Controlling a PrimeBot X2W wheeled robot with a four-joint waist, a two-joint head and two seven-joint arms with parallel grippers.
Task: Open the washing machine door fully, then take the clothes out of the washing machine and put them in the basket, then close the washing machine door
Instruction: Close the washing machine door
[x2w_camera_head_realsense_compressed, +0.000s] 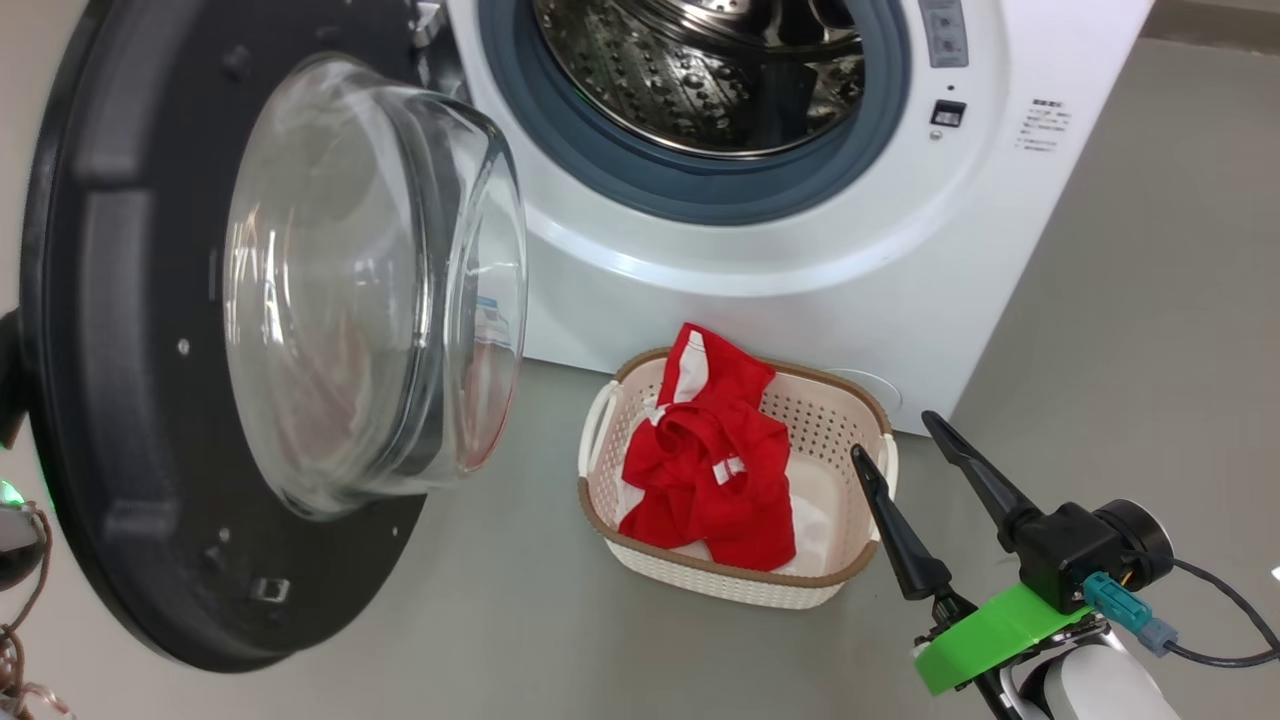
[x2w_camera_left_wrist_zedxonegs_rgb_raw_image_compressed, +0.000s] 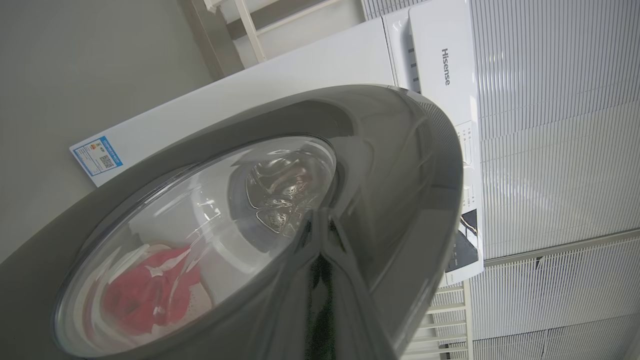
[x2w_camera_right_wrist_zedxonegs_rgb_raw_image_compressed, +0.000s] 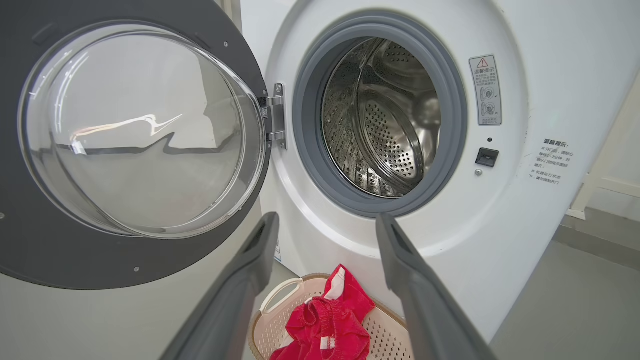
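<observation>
Now the washing machine door stands swung wide open on the left side of the washing machine, its hinge at the edge of the round opening and its bulging glass window facing out into the room. Through the grey rubber ring the perforated steel drum can be seen. The basket sits on the grey floor just in front of the machine, below the opening, and the red and white clothes lie bunched inside it, one end draped up over the back rim. The right gripper hangs above the floor just beside the basket's right end, its two dark fingers spread well apart and pointing toward the machine; from its own wrist the basket and clothes show low between the fingers. The left gripper is on the outer side of the door, fingers pressed together with their tips against the glossy dark rim, beside the window through which the red clothes show blurred
</observation>
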